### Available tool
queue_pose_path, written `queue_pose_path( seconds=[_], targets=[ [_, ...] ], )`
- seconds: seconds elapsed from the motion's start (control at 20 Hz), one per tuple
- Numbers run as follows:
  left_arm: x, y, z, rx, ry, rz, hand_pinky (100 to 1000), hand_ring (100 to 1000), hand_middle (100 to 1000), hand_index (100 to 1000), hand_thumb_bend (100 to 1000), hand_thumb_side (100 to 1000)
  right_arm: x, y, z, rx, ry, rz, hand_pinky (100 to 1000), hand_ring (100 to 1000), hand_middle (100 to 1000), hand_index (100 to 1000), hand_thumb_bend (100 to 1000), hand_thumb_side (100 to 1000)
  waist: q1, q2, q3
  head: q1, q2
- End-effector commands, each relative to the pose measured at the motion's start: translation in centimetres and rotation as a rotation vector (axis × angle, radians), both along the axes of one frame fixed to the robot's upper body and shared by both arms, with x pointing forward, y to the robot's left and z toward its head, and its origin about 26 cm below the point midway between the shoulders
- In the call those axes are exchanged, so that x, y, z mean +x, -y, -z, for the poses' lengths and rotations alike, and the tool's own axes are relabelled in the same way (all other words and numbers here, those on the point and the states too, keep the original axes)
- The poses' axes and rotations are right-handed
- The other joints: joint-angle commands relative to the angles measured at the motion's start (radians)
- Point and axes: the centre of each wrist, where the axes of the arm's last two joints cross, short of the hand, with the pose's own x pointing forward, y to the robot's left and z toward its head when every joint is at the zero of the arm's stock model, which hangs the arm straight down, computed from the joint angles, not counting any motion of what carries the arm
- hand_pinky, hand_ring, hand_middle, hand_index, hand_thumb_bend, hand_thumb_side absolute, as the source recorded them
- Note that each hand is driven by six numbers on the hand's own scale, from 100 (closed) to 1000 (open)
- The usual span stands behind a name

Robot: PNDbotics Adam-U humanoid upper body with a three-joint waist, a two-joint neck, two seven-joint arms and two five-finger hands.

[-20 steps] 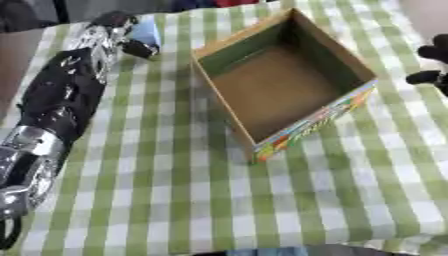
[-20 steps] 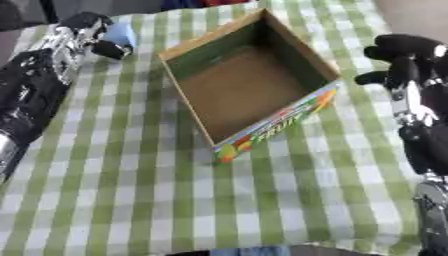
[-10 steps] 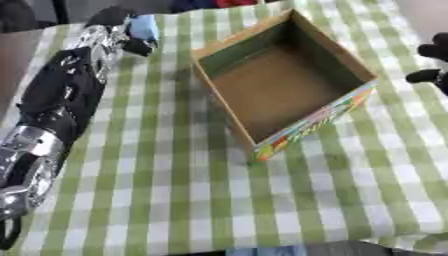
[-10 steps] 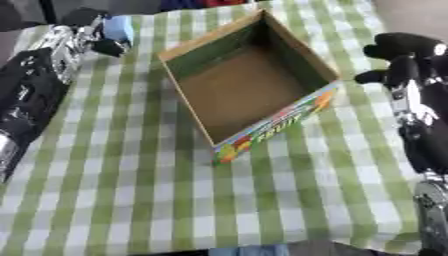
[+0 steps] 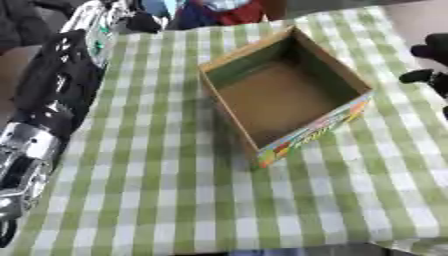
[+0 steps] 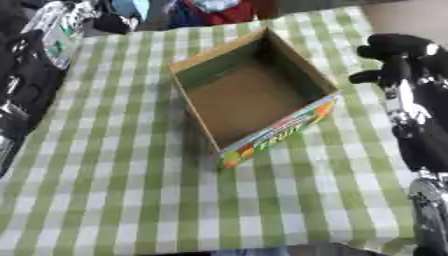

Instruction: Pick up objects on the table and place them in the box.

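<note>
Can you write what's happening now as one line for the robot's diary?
box: empty | left hand: far left corner, holding blue thing | right hand: idle at right

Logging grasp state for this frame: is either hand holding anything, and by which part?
The left hand, at the table's far left corner, seems closed around a light blue object; which part it grips cannot be told. The right hand, right of the box, holds nothing.

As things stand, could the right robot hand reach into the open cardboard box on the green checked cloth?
Probably yes. The right robot hand hovers beside the open cardboard box, just past its right wall, and the top is uncovered. Nothing lies between them on the green checked cloth.
</note>
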Motion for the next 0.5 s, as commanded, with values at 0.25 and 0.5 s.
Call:
queue_pose_path(
  seconds=[0.25, 0.5],
  targets=[
    [-1.7, 7.5, -2.4, 0.183, 0.012, 0.318, 703, 606, 595, 680, 224, 517, -0.1, 0.1, -0.7, -0.003, 0.023, -0.018, 619, 774, 722, 739, 100, 345, -0.007, -0.036, -0.002, -0.006, 0.011],
    [-2.5, 11.3, -0.8, 0.274, -0.035, 0.456, 704, 614, 604, 688, 219, 518, -0.1, 0.0, -0.8, -0.005, 0.026, -0.024, 619, 774, 721, 739, 100, 345, -0.007, -0.039, -0.006, -0.008, 0.015]
  ],
)
